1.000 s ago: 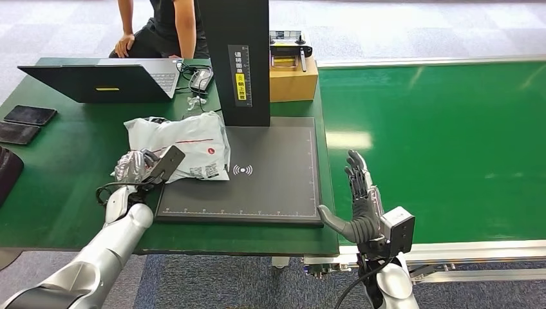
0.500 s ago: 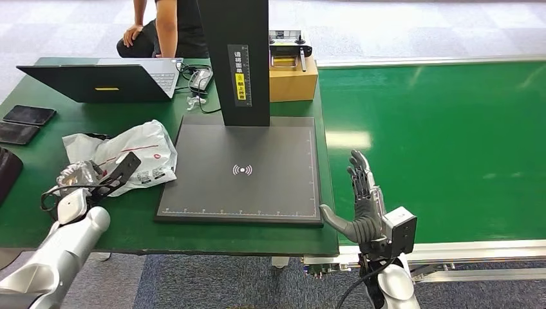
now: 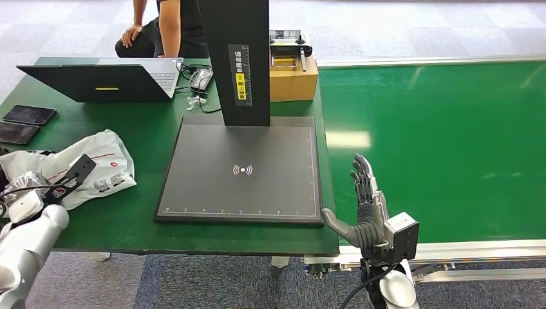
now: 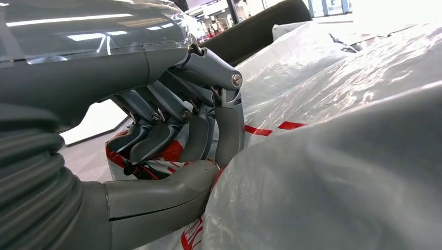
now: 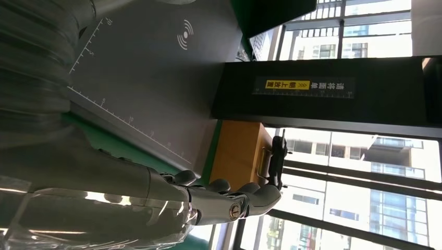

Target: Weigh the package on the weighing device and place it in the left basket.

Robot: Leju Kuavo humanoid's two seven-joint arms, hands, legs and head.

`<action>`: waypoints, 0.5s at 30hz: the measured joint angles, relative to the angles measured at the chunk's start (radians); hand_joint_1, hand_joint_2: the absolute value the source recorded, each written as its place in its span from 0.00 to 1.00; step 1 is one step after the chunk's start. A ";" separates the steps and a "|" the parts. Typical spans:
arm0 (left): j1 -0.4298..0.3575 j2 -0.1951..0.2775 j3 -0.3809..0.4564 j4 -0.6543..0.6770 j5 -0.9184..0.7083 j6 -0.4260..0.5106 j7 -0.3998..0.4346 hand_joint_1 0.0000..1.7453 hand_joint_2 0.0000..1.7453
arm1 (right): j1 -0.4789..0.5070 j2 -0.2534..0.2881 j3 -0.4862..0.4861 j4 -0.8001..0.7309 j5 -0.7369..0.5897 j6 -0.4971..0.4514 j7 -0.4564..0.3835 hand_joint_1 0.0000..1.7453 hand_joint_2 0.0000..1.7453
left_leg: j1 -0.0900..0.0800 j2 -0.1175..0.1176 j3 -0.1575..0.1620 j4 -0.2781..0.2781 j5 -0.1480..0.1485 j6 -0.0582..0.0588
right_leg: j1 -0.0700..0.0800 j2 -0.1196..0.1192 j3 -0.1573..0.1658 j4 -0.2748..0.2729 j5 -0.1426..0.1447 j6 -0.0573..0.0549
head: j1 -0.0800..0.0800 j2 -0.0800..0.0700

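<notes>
The white crinkled plastic mailer package (image 3: 90, 168) with a red stripe and printed labels lay on the green desk (image 3: 193, 235) near its left edge, wholly off the flat dark grey weighing platform (image 3: 244, 170) that sat mid-desk beneath a black upright column (image 3: 235, 58). The left hand (image 3: 29, 187) gripped the package at its near-left end; in the left wrist view its grey fingers (image 4: 208, 130) were curled down into the film against the grey thumb, bunching it.

The package looked light, soft and slack, and its glossy skin probably slippery. A hold on a gathered fold, as here, seemed likelier to stay put than a flat press on the smooth face. Being limp, it would likely sag and trail from the held end.

The right hand (image 3: 364, 203) stood upright off the desk's front right corner, beside the green conveyor belt (image 3: 438, 141), fingers straight and spread, holding nothing.

The head view gave the layout: a laptop (image 3: 103, 80), two phones (image 3: 22, 122) and a cardboard box (image 3: 293, 80) along the far and left edges, a person seated beyond. The left basket could not be made out. The left wrist view gave the grip itself. The right wrist view showed the platform's ruled edge (image 5: 130, 125) and the column's yellow label (image 5: 305, 86).
</notes>
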 joint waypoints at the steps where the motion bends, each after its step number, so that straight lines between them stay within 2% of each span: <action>1: 0.000 0.001 0.001 0.001 0.000 0.000 0.000 1.00 1.00 | 0.000 0.000 0.000 0.000 0.000 0.000 0.000 0.00 1.00 | 0.000 0.000 0.000 0.000 0.000 0.000 | 0.000 0.000 0.000 0.000 0.000 0.000 | 0.000 0.000; 9: 0.000 0.003 0.006 0.005 0.000 0.012 0.001 1.00 1.00 | 0.001 0.000 0.000 0.000 0.001 -0.001 0.000 0.00 1.00 | 0.000 0.000 0.000 0.000 0.000 0.000 | 0.000 0.000 0.000 0.000 0.000 0.000 | 0.000 0.000; 11: 0.003 0.003 0.013 0.005 -0.002 0.050 -0.014 0.50 1.00 | 0.002 0.000 0.000 -0.003 0.003 -0.004 0.002 0.00 1.00 | 0.000 0.000 0.000 0.000 0.000 0.000 | 0.000 0.000 0.000 0.000 0.000 0.000 | 0.000 0.000; 13: 0.012 0.003 0.024 0.005 -0.006 0.134 -0.055 0.00 1.00 | 0.007 0.000 0.000 -0.009 0.004 -0.008 0.004 0.00 1.00 | 0.000 0.000 0.000 0.000 0.000 0.000 | 0.000 0.000 0.000 0.000 0.000 0.000 | 0.000 0.000; 15: 0.028 0.002 0.039 0.002 -0.009 0.243 -0.108 0.00 1.00 | 0.015 0.001 0.000 -0.017 0.004 -0.009 0.004 0.00 1.00 | 0.000 0.000 0.000 0.000 0.000 0.000 | 0.000 0.000 0.000 0.000 0.000 0.000 | 0.000 0.000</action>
